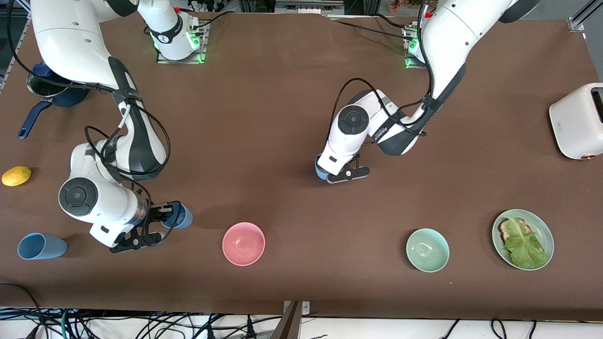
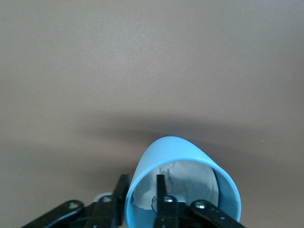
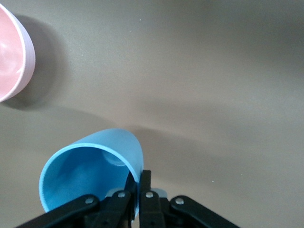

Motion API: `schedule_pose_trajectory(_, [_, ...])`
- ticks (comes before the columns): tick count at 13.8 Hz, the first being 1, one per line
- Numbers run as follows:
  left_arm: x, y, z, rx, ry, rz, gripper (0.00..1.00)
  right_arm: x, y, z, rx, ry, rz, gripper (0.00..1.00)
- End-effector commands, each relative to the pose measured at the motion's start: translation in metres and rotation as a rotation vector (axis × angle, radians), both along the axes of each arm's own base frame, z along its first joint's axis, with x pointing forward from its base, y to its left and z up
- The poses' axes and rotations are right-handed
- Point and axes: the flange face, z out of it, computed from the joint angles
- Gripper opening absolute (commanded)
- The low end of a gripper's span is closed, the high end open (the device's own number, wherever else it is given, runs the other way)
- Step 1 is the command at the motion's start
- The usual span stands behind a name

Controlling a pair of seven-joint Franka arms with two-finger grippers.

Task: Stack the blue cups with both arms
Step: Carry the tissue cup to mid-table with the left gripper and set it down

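A brown matte desk (image 1: 282,117) fills the room's middle, with cables trailing along its near edge and the two arm bases bolted along the edge farthest from the front camera.

The left gripper (image 2: 142,209) sits low over the middle of the desk. Its fingers (image 2: 161,190) straddle the rim of a blue cup (image 2: 183,185), one inside and one outside, with crumpled white paper showing inside the cup; whether they press the wall I cannot tell.

The right gripper (image 3: 135,197), toward the right arm's end, has its fingers pinched together on the rim of a second blue cup (image 3: 90,175), tipped with its mouth open.

A third blue cup (image 1: 41,246) lies on its side at that same end. A pink bowl (image 1: 243,243), a pale green bowl (image 1: 427,250) and a green plate (image 1: 541,226) with toast and lettuce line the near side. A lemon (image 1: 16,176), a navy pot (image 1: 52,94) and a white toaster (image 1: 577,120) sit at the desk's ends.
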Motion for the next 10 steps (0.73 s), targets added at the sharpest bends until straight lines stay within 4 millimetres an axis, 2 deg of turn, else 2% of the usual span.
schedule_pose_trajectory(1, [0.004, -0.001, 0.024, 0.023, -0.047, -0.010, 1.00, -0.002, 0.004, 0.012, -0.016, 0.010, 0.000, 0.00])
schedule_pose_trajectory(4, [-0.001, 0.008, 0.078, 0.101, -0.066, -0.021, 1.00, -0.006, 0.014, 0.013, -0.011, 0.021, 0.008, 0.00])
schedule_pose_trajectory(5, [-0.005, 0.013, 0.092, 0.138, -0.058, -0.022, 1.00, -0.009, 0.024, 0.017, 0.005, 0.027, 0.004, 0.00])
schedule_pose_trajectory(7, [-0.008, 0.028, 0.125, 0.195, -0.061, -0.056, 1.00, -0.013, 0.032, 0.016, 0.012, 0.050, -0.035, 0.00])
schedule_pose_trajectory(8, [-0.003, 0.042, 0.138, 0.215, -0.059, -0.098, 1.00, -0.017, 0.044, 0.017, 0.020, 0.061, -0.041, 0.00])
schedule_pose_trajectory(10, [0.025, 0.096, 0.174, 0.208, -0.075, -0.179, 1.00, -0.027, 0.068, 0.034, 0.042, 0.072, -0.060, 0.00])
